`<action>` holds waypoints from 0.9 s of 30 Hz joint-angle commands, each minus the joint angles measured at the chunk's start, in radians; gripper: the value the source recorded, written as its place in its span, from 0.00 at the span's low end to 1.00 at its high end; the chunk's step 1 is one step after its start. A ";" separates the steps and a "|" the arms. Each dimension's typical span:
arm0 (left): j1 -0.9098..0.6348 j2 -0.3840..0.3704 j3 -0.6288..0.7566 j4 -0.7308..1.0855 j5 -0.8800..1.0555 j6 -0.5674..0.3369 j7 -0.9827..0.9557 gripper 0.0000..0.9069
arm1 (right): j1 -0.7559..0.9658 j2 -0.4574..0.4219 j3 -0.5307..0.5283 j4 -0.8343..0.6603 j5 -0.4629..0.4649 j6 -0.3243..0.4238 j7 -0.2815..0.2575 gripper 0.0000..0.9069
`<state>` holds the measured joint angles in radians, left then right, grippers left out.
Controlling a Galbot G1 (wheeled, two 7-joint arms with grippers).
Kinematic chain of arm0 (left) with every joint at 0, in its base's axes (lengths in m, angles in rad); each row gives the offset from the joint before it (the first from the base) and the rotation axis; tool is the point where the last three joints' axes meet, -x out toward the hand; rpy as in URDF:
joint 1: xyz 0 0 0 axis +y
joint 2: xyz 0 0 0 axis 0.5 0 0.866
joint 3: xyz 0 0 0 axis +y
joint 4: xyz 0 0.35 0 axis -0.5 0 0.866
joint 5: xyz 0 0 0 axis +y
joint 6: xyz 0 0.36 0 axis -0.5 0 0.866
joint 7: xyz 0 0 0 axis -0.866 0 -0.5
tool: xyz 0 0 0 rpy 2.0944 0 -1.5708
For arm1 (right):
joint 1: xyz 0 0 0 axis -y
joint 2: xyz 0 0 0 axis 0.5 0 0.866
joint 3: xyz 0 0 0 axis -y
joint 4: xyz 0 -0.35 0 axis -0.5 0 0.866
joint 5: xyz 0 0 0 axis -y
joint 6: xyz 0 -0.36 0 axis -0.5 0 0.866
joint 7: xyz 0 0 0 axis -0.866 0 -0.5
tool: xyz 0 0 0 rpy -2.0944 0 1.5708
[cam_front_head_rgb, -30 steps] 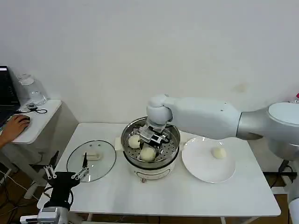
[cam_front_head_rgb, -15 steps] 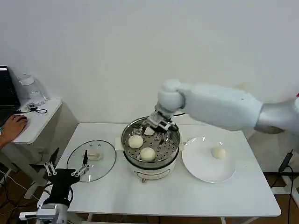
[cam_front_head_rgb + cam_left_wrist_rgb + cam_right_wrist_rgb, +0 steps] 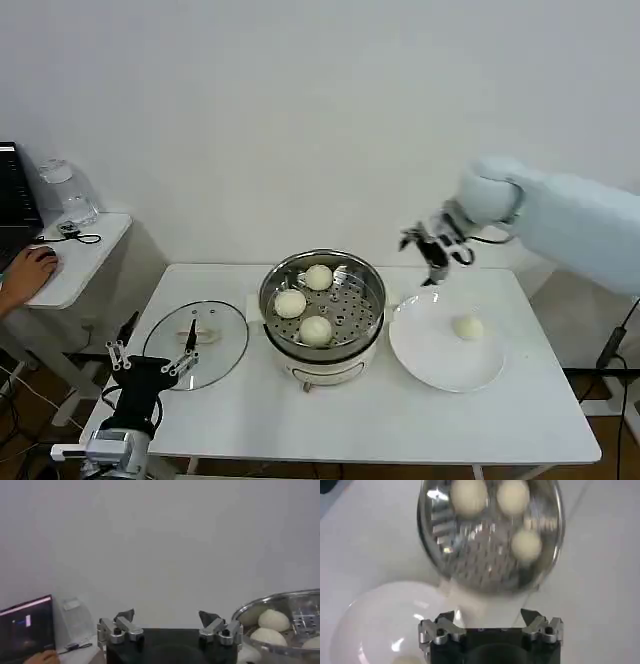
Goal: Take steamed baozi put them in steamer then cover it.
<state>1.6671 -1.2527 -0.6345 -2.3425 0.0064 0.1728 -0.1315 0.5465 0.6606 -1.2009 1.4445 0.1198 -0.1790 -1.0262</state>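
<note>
Right tool [image 3: 432, 251] is hovering wide and empty above the plate's [image 3: 420, 355] 12 o'clock edge. Three buns [image 3: 316, 329] are sitting in the steamer [image 3: 322, 345]; one bun [image 3: 467, 327] is lying on the plate. Left tool [image 3: 150, 364], wide, is waiting at the lid's [image 3: 196, 343] 7 o'clock.

Round shiny steel steamer [image 3: 322, 338] on cream base, uncovered, three smooth pale cream buns [image 3: 316, 329] on its perforated floor, fourth bun [image 3: 467, 327] apart on flat white plate, clear glass metal-rimmed lid [image 3: 196, 344] lying flat beside steamer.
</note>
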 commanded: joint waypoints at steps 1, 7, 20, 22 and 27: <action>-0.002 0.019 0.000 0.007 -0.002 -0.001 0.001 1.00 | -0.515 -0.261 0.383 -0.031 -0.152 -0.068 0.049 1.00; 0.006 0.020 -0.010 0.005 -0.001 0.000 0.000 1.00 | -0.588 -0.203 0.431 -0.142 -0.210 -0.054 0.058 1.00; 0.025 0.006 -0.036 -0.002 0.001 0.001 0.000 1.00 | -0.585 0.036 0.445 -0.391 -0.253 -0.007 0.071 1.00; 0.027 0.005 -0.038 -0.001 0.001 0.001 0.000 1.00 | -0.587 0.066 0.446 -0.421 -0.253 -0.003 0.071 1.00; 0.028 -0.002 -0.037 0.002 0.004 0.000 -0.001 1.00 | -0.586 0.122 0.452 -0.477 -0.269 0.011 0.070 1.00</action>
<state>1.6933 -1.2512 -0.6689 -2.3435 0.0080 0.1733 -0.1318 0.0150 0.6474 -0.7940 1.1356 -0.1084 -0.1869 -0.9594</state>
